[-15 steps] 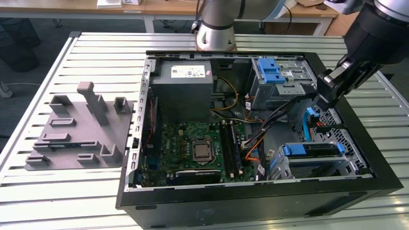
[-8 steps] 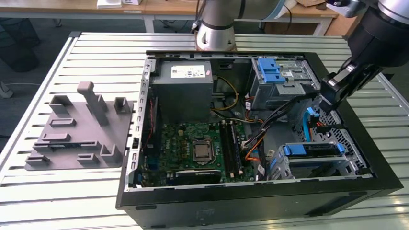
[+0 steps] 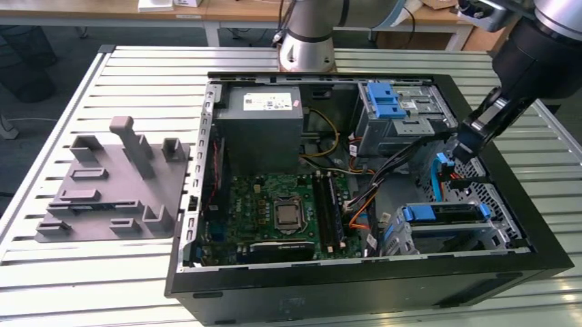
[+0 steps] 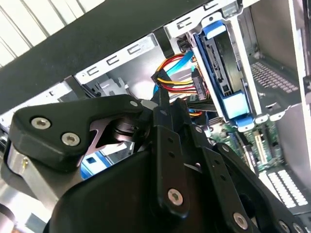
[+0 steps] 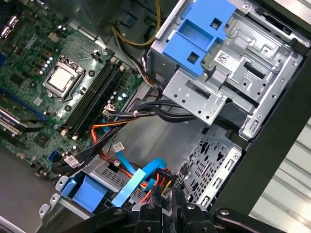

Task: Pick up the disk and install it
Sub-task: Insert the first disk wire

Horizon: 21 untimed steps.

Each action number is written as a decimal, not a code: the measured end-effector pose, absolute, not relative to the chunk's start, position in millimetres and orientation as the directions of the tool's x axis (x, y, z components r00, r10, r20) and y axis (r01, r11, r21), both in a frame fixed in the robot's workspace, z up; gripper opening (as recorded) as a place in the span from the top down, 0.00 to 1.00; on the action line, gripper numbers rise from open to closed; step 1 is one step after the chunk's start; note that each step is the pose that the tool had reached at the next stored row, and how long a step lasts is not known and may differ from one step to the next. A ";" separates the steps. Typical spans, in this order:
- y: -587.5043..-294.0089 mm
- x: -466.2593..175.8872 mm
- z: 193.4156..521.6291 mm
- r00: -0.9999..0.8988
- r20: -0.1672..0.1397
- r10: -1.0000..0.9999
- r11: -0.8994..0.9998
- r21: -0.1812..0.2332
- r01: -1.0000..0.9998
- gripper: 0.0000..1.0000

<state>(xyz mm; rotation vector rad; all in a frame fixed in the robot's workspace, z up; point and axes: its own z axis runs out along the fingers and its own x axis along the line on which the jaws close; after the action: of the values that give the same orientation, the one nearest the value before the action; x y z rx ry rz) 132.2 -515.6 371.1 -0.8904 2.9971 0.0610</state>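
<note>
Arm point(image 3: 536, 61) angled down, pincer point(image 3: 452, 158) inside case point(image 3: 364, 293)

arm point(image 3: 536, 61): reaches into open computer case point(image 3: 364, 286) at exterior view's right | tool point(image 3: 452, 158): low beside blue-latched drive cage point(image 3: 400, 112) | disk point(image 3: 441, 213): seated in lower bay | grey fixture point(image 3: 114, 187): on slatted desk point(image 3: 54, 272), exterior view's left

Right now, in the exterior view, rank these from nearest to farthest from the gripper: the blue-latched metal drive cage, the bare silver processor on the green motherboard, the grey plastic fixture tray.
1. Blue-latched metal drive cage, just toward the view's left of the gripper.
2. Bare silver processor, mid-case.
3. Grey plastic fixture tray, outside the case, far left.
</note>
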 end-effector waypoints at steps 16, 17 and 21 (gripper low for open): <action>-532.6 131.9 370.8 -0.818 -0.025 -0.575 0.817 0.033 -0.576 0.76; -532.6 131.9 370.8 -0.818 -0.025 -0.575 0.817 0.033 -0.576 0.76; -533.1 131.9 370.8 -0.818 -0.025 -0.575 0.817 0.033 -0.576 0.76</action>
<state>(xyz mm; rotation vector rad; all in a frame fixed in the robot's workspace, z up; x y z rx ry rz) 131.9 -533.1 370.8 -0.9443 2.9812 0.0614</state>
